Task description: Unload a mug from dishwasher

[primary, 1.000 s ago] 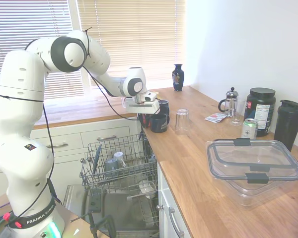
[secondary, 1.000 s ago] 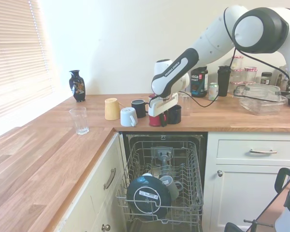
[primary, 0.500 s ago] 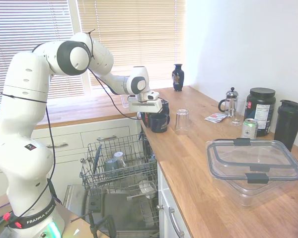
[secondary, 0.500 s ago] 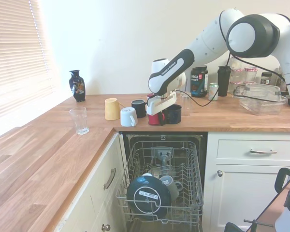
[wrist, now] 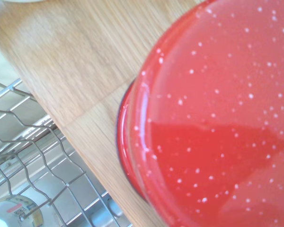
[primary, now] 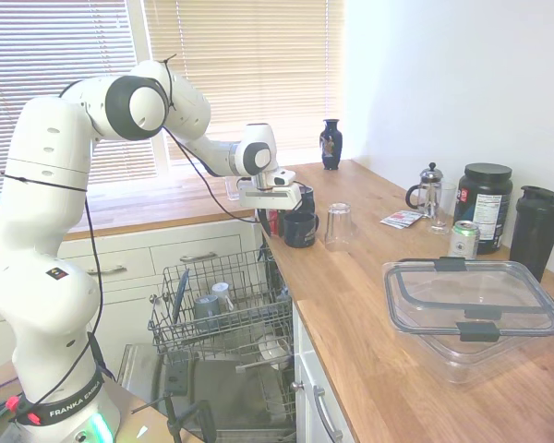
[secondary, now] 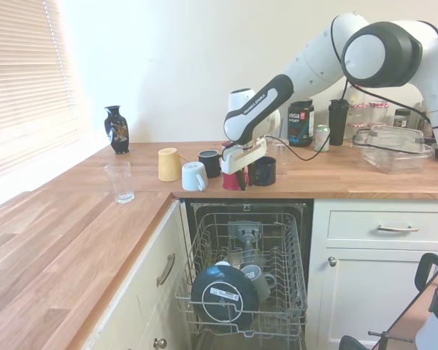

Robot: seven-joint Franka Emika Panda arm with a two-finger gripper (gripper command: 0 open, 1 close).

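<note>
The red mug point(secondary: 231, 181) stands at the front edge of the wooden counter point(secondary: 328, 182), right above the open dishwasher point(secondary: 242, 288). My gripper point(secondary: 233, 175) is down over the mug and partly open. In the first exterior view only a red sliver of the mug point(primary: 271, 223) shows under the gripper point(primary: 273, 218). The mug point(wrist: 217, 118) fills most of the wrist view, its rim on the counter edge, with the wire rack point(wrist: 33, 161) below. The pulled-out rack point(primary: 217, 314) holds a grey mug point(primary: 206, 307) and a round dark lid point(secondary: 223, 295).
Close around the red mug stand two navy mugs point(secondary: 263, 171) point(secondary: 209, 163), a white mug point(secondary: 193, 176) and a yellow cup point(secondary: 168, 164). An upturned glass point(primary: 338, 225), a French press point(primary: 429, 189), a can point(primary: 463, 239) and a clear plastic container point(primary: 471, 305) sit further along the counter.
The gripper has shifted slightly over the counter edge above the red mug, which now rests on the wood. The navy mug beside it moved slightly.
</note>
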